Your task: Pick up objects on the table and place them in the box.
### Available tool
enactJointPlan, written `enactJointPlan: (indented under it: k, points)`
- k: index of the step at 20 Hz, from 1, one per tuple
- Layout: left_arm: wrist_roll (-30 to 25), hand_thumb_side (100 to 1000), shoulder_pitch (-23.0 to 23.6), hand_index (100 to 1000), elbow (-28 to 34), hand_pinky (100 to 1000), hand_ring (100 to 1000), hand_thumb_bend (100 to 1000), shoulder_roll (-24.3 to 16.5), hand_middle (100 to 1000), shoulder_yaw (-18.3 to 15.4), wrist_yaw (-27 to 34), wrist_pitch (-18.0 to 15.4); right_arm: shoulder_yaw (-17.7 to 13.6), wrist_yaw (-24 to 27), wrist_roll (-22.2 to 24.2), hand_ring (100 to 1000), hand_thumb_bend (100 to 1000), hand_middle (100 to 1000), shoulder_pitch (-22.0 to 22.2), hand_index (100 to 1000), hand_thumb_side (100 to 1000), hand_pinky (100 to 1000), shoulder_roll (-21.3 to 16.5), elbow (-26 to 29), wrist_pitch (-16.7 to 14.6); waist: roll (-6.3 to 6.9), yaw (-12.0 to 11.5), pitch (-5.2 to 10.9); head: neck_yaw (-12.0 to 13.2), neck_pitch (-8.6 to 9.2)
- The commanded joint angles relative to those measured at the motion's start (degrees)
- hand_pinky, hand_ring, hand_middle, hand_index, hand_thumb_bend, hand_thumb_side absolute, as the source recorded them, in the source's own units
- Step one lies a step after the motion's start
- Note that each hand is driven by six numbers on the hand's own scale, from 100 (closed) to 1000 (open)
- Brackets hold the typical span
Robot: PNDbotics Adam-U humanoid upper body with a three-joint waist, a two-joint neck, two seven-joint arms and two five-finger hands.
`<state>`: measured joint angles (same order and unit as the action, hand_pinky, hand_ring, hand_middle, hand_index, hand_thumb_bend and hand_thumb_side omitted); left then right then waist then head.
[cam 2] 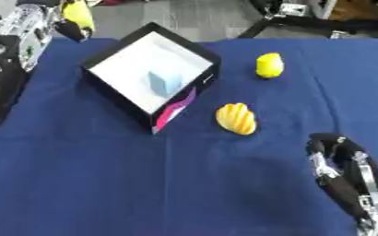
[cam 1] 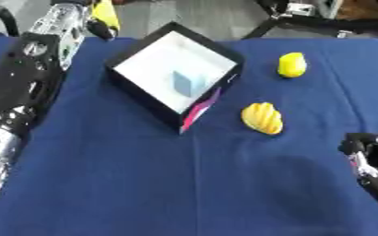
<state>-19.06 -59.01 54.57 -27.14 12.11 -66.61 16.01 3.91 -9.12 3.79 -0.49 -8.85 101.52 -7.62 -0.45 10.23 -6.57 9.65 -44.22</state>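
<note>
1. Where the blue table (cam 1: 184, 184) is seen from above, a black box (cam 1: 174, 73) with a white inside is set toward the back, a little left of centre, turned corner-on.
2. A pale blue block (cam 1: 188, 83) is seen inside the box.
3. A ridged yellow thing (cam 1: 262, 118) lies just right of the box; a lemon (cam 1: 292, 64) lies farther back, apart.
4. The right hand (cam 2: 341, 166) is held at the lower right, fingers curled, nothing gripped.
5. The left hand (cam 1: 103, 18) is raised at the far left edge, closed on a yellow object (cam 2: 78, 13).
</note>
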Motion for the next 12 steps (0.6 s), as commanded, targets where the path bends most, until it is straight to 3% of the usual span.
enactJointPlan:
  k: [1,7,9,10,12]
  points:
    - [-4.06,318,-1.19,662,3.3,743,516,356,0.79,478,3.65,1.95,-3.25,-0.11,0.1,0.2,644,100,583,-0.58,694,473,723,-0.8,0.87,-0.12,0.39,0.21,1.38,-0.3,0.11]
    - [-9.5,336,-0.26,738,0.43,761,590,431,3.53,570,6.15,-0.55,-6.71,-0.1,0.22,0.3,644,100,583,-0.71,694,473,723,-0.72,0.85,-0.12,0.23,0.34,1.46,-0.36,0.11]
    - [-10.4,384,0.05,826,-0.3,782,652,550,3.76,649,5.98,-1.06,-7.1,-0.1,0.21,0.32,644,100,583,-0.69,694,472,723,-0.72,0.85,-0.14,0.21,0.28,1.48,-0.51,0.11]
    - [-10.75,436,0.2,863,-0.39,788,675,658,3.68,684,5.86,-1.25,-7.11,-0.12,0.2,0.32,644,100,583,-0.67,694,472,723,-0.72,0.83,-0.13,0.2,0.23,1.5,-0.55,0.11]
    - [-10.84,513,0.58,901,-0.03,803,715,741,3.39,734,5.54,-1.25,-6.67,-0.15,0.19,0.29,644,100,583,-0.63,694,472,723,-0.73,0.82,-0.13,0.19,0.16,1.53,-0.58,0.11]
